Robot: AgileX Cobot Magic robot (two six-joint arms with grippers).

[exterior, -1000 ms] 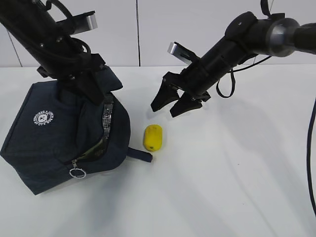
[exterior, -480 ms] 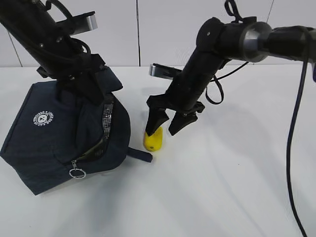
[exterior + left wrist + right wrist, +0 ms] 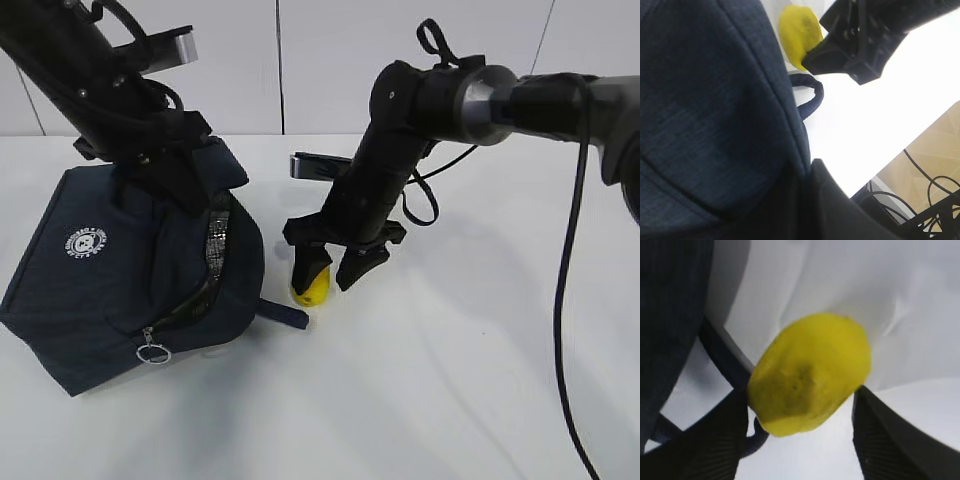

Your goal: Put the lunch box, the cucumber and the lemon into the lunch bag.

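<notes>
The dark navy lunch bag (image 3: 120, 290) stands at the left with its top flap lifted and its zipper open. My left gripper (image 3: 182, 180) is shut on the bag's top edge; in the left wrist view (image 3: 807, 175) the fabric (image 3: 710, 110) fills the left half of the frame. The yellow lemon (image 3: 318, 291) lies on the table just right of the bag. My right gripper (image 3: 326, 278) is open and straddles the lemon, one finger on each side. In the right wrist view the lemon (image 3: 810, 372) sits between the fingers (image 3: 705, 440). The lunch box and cucumber are out of view.
A bag handle loop (image 3: 285, 312) lies on the white table (image 3: 450, 380) next to the lemon, also in the left wrist view (image 3: 811, 97). The zipper's ring pull (image 3: 153, 352) hangs at the bag's front. Table edge and floor cables (image 3: 920, 200) show.
My right gripper has come down and to the left from above the table and now straddles the lemon. The left arm and the bag have not moved.
</notes>
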